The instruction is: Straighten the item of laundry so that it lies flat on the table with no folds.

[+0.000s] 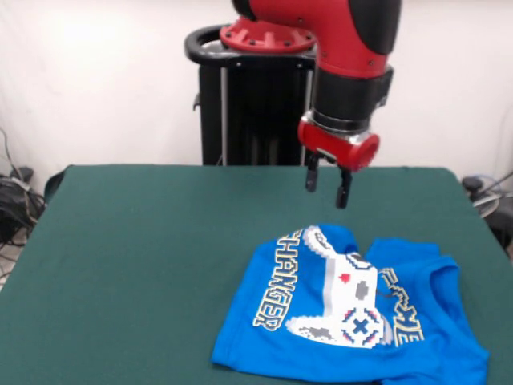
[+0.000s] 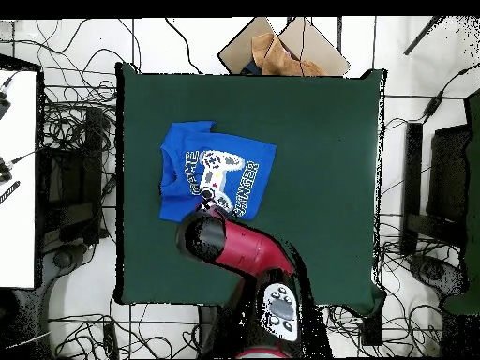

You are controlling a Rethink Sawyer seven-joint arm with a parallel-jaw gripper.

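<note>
The bright blue T-shirt [image 1: 353, 317] with the white game-controller print and yellow-white lettering lies on the green table [image 1: 144, 257], near its front right in the front view. Its far edge and sleeve area show folds and wrinkles. In the overhead view the shirt [image 2: 217, 169] lies in the table's upper left part. My gripper [image 1: 327, 183] hangs above the shirt near its far edge, clear of the cloth. Its two dark fingers [image 1: 311, 175] stand apart with nothing between them. In the overhead view the arm [image 2: 234, 242] covers the shirt's lower edge.
The black pedestal [image 1: 252, 104] stands behind the table's far edge. Cables lie on the floor around the table [image 2: 66, 159]. A brown object [image 2: 281, 54] sits beyond the table's top edge in the overhead view.
</note>
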